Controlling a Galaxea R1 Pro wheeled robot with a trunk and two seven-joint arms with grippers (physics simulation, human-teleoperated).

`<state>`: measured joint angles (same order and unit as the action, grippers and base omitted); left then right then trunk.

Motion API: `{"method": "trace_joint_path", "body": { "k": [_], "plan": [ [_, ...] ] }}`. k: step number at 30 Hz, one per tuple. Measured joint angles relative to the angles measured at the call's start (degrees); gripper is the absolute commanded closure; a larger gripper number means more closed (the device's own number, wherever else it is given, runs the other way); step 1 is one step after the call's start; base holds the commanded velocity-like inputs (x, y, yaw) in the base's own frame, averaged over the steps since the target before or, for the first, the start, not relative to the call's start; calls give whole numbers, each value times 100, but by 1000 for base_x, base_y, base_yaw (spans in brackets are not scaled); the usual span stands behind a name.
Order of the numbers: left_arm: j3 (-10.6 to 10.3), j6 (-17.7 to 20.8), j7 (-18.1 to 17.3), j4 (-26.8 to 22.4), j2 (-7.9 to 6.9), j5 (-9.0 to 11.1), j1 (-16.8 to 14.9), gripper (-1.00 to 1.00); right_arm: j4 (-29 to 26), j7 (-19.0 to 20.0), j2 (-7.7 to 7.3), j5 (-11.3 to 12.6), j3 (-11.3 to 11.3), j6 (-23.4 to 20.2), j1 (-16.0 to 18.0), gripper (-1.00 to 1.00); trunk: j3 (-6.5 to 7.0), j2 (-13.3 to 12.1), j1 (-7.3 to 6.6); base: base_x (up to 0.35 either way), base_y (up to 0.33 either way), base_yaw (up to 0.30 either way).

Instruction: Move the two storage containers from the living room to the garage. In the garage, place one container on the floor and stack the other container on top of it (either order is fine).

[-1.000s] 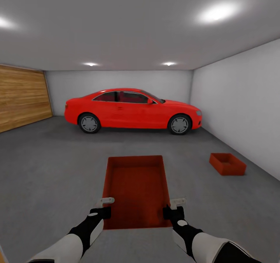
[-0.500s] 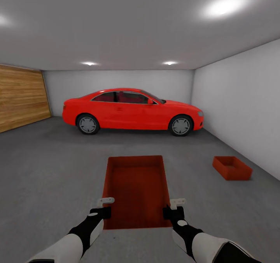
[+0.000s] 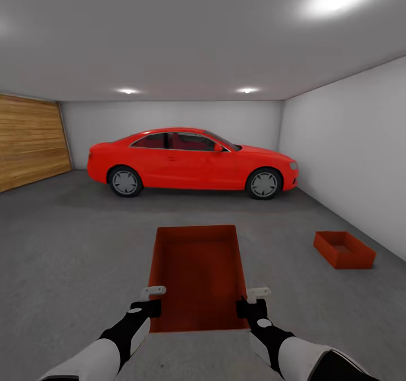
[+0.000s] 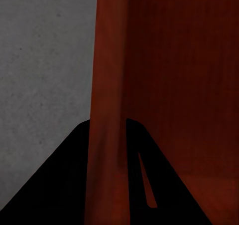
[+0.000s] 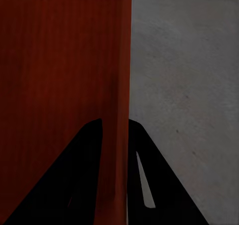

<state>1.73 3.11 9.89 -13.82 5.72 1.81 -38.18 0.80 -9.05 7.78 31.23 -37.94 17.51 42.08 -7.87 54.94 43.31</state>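
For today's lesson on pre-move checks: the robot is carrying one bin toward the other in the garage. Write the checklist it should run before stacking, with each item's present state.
1. Left pincer shut on the carried container's side wall: ok, the wall sits between its fingers in the left wrist view.
2. Right pincer shut on the opposite wall: ok.
3. Second container resting upright on the concrete floor: ok.
4. Carried container above the second one: not ok; it lies ahead to the right.
5. Second container empty: ok.
6. Red car apart from the path: ok, it stands further back.
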Motion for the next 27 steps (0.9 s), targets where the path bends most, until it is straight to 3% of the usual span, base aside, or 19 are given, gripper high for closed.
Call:
{"method": "trace_joint_path", "body": {
  "k": [27],
  "plan": [
    [0, 0, 0, 0, 0, 0, 0, 100, 1, 0, 0, 0, 0, 0, 0, 100, 0, 0, 0, 322, 0, 0]
  ]
}}
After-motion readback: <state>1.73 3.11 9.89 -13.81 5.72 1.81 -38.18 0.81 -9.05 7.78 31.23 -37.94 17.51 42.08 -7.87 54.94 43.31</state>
